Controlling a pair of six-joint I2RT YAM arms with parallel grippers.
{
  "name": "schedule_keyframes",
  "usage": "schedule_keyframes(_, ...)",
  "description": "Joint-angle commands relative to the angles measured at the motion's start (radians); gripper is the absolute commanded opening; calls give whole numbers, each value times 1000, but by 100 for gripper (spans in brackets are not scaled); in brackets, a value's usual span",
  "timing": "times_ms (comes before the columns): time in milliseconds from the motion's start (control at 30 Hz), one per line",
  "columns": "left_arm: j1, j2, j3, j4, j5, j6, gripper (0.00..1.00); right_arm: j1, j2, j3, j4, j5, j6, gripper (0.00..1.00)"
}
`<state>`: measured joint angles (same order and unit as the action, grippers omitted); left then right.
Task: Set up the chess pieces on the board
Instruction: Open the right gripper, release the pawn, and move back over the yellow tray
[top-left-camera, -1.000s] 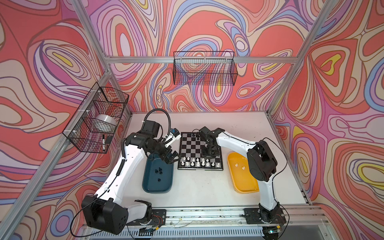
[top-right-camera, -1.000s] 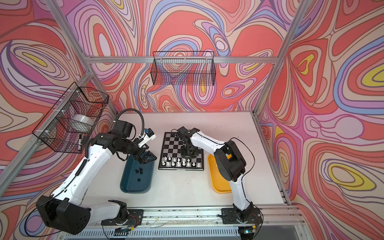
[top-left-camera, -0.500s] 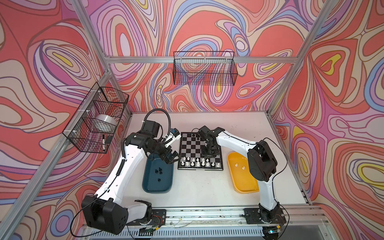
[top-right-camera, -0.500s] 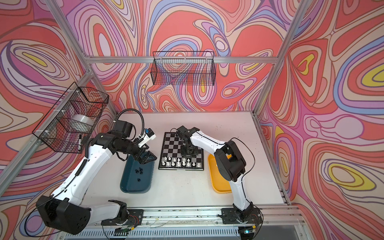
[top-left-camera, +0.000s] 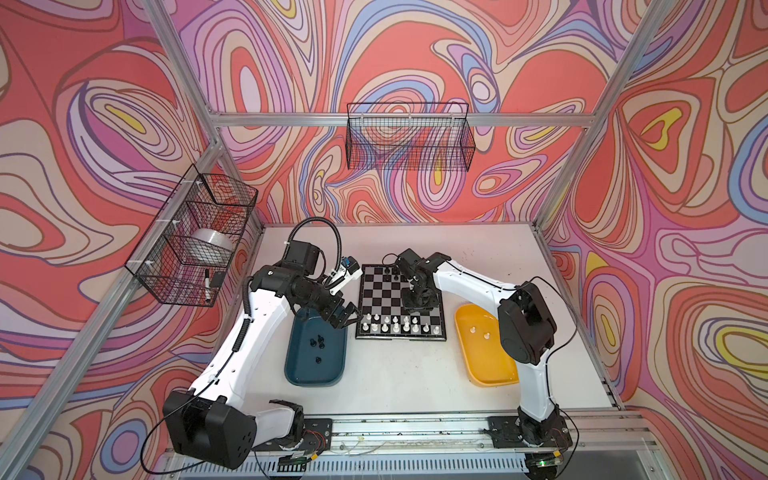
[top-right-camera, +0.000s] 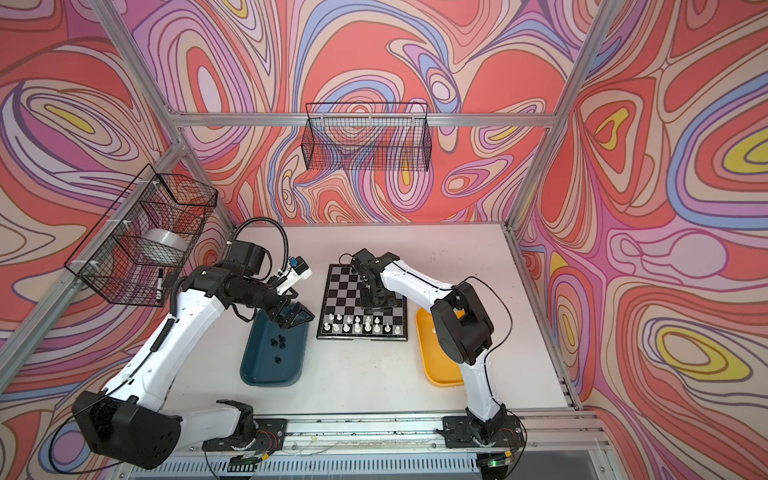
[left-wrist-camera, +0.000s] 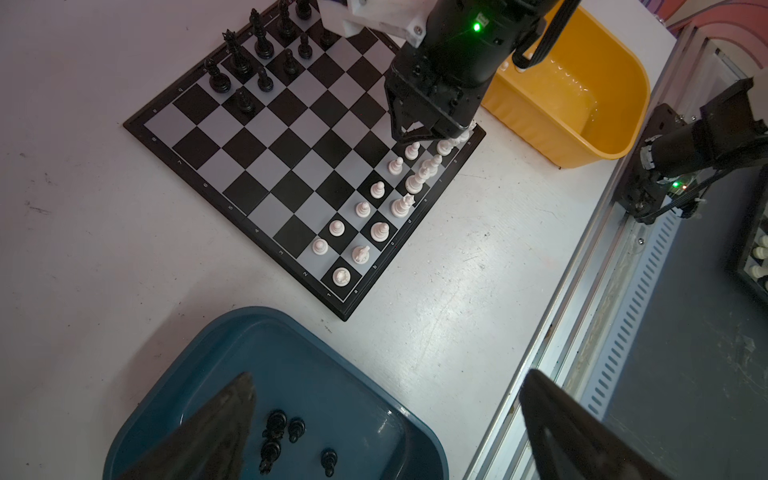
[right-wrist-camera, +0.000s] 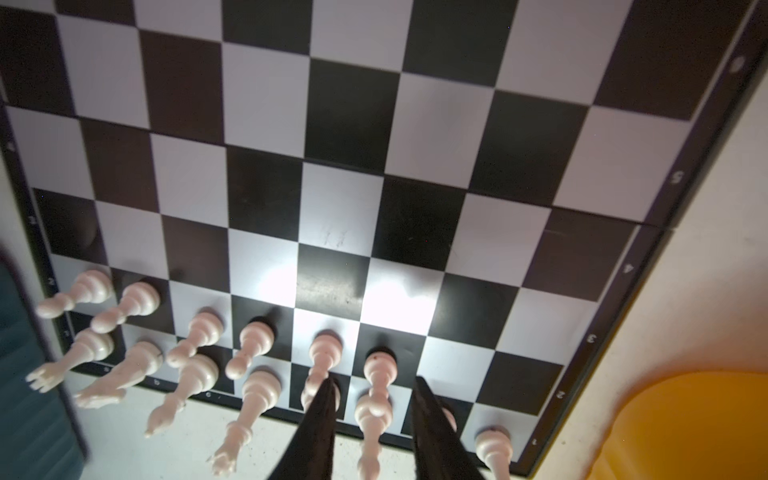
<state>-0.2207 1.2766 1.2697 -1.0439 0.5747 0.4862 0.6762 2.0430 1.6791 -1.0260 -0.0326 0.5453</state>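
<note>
The right gripper (right-wrist-camera: 372, 380) hangs low over the white end of the board (right-wrist-camera: 345, 112). Its jaws stand a little apart and grip nothing. A white pawn (right-wrist-camera: 379, 362) stands upright on its own square between the fingertips (right-wrist-camera: 324, 403), with a gap on either side. Just behind the pawn, under the wrist, runs the white back row (left-wrist-camera: 401, 205). The pawn is the sixth in the pawn row (left-wrist-camera: 363, 209), and the two squares beside the gripper, toward the yellow tray (top-left-camera: 486, 361), are bare. That tray sits just off the board on the same side. Two white pieces (top-left-camera: 478, 331) lie in it, probably the missing pawns, though they are too small to be sure.

The step in hand looks like the letting-go of this pawn. The next move calls for a straight lift, since neighbours crowd both fingers and any sideways drift could topple one. After that comes a reach to the yellow tray and a placement on the nearer bare square.

The left gripper (left-wrist-camera: 390, 374) is spread as wide as it goes and holds nothing. It hovers above the teal tray (left-wrist-camera: 353, 399), where a few loose black chessmen (left-wrist-camera: 286, 428) lie below, nearer one finger than the other. Well beyond it, at the board's far end, the black rows (left-wrist-camera: 257, 45) stand only partly filled. This arm's next job is to come down on one chessman without pinching its neighbour.
</note>
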Motion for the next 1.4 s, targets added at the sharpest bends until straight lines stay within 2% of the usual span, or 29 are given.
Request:
schedule_keyframes(0, 8, -3, 17, -26, 54, 19, 100, 7, -75, 35, -8, 47, -8, 32)
schedule_keyframes(233, -9, 35, 64, -43, 96, 18, 96, -12, -189, -8, -29, 108, 12, 30)
schedule_keyframes(467, -87, 84, 128, -73, 58, 30, 93, -75, -387, -199, 3, 125, 60, 26)
schedule_keyframes(733, -168, 160, 204, -102, 39, 35, 87, -217, -590, -446, 32, 90, 116, 25)
schedule_keyframes(1100, -258, 246, 281, -123, 1, 57, 93, -321, -716, -637, 78, 79, 162, 25)
schedule_keyframes(1367, -275, 264, 298, -128, -7, 56, 94, -370, -729, -672, 99, 76, 150, 25)
